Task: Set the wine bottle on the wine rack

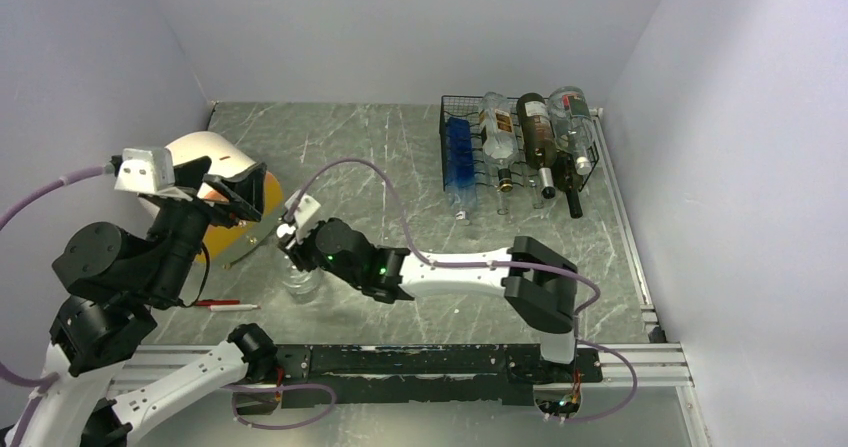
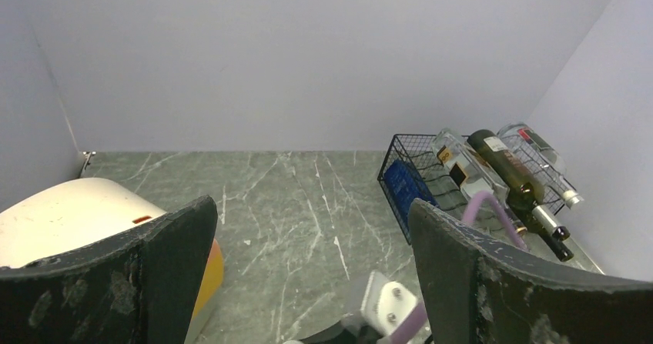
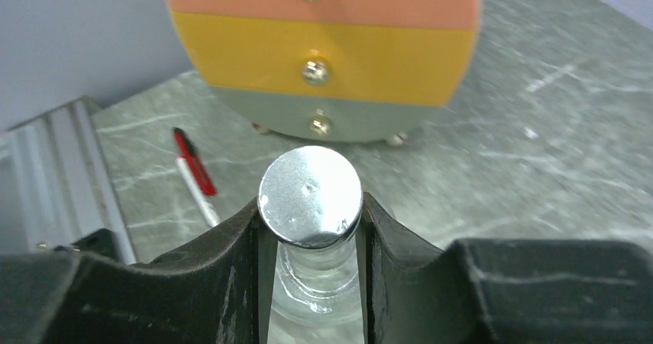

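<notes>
From above I have the grey-green marbled table (image 1: 380,167). At 2 o'clock on it stands the black wire wine rack (image 1: 447,137), close to the far right corner. At 10 o'clock lies a cream drum (image 1: 195,152) with an orange end. At 8 o'clock lies a red-and-white pen (image 1: 228,306), and just at its 3 o'clock a clear wine bottle (image 1: 300,285) stands upright.

Setting: robotics lab test cell. Plain pale walls (image 1: 400,27) are boxing in a marble-patterned table (image 1: 380,147) on three sides. Aluminium rails (image 1: 650,365) are running along its near edge, and a left arm (image 1: 120,257) and right arm (image 1: 450,272), white and black, are trailing purple cables (image 1: 350,161). Staged props are lying about: a wine rack (image 1: 446,127) holding bottles (image 1: 535,127), a red-capped marker (image 1: 228,306), and a cream drum (image 1: 200,152) with a striped end.
</notes>
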Motion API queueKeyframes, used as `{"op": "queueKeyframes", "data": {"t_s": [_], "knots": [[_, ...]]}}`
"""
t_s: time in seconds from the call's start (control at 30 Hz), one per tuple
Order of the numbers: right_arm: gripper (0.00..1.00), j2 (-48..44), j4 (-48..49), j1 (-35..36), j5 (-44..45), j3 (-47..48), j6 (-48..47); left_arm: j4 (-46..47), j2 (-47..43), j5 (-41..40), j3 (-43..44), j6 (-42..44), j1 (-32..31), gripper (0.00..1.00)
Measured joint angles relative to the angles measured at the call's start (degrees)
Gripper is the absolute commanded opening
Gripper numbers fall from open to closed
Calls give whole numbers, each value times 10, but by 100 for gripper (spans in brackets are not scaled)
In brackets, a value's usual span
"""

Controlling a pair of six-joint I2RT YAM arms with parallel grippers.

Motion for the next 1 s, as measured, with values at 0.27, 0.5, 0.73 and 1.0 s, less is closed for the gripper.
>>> {"op": "queueKeyframes", "data": {"t_s": [0.27,0.5,0.73,1.0], "knots": [[2,-79,-48,-7,117,-72,-18,2,21,28,-16,-6,0,98],[38,-106,-125,-14,167,-71,0,8,57,33,-27,-16,0,98],[58,-105,-182,-22,165,-42,23,21,59,33,-30,-17,0,98],[61,-105,-183,-36,156,-24,38,22,42,32,-30,-16,0,98]]}}
